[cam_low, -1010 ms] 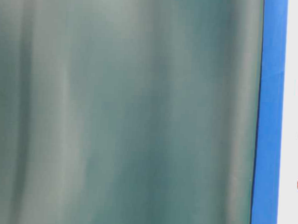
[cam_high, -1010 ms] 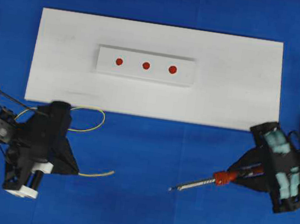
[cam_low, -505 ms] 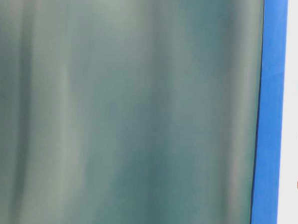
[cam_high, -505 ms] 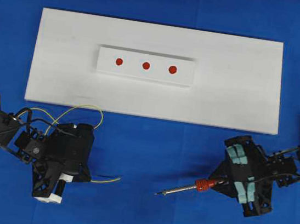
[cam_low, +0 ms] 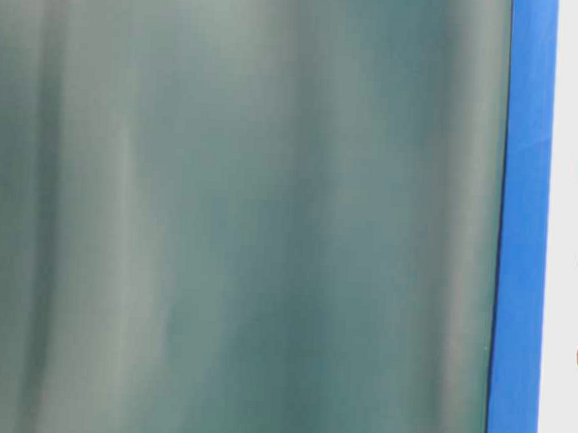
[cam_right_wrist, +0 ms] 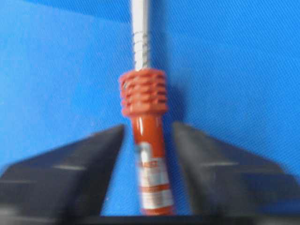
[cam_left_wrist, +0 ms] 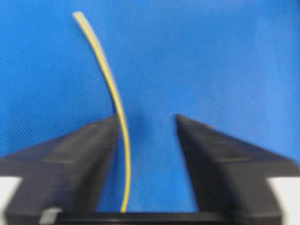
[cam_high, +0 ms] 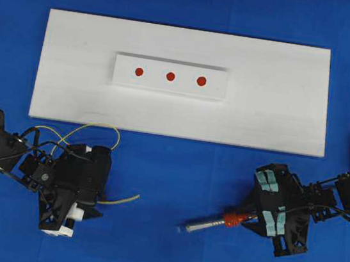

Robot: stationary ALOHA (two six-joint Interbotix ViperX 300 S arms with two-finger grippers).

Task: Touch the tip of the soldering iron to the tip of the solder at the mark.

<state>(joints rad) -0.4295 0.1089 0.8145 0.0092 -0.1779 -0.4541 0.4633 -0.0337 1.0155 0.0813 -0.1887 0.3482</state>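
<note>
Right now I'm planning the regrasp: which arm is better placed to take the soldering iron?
The right: its gripper straddles the soldering iron, handle between open fingers. The left gripper straddles the solder.

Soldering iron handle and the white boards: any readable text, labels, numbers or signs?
soldering iron: white label with print on the red handle, too blurred to read.
small white block: three red dots, no characters.
large white board: no text.
Nothing else lettered in any view.
</note>
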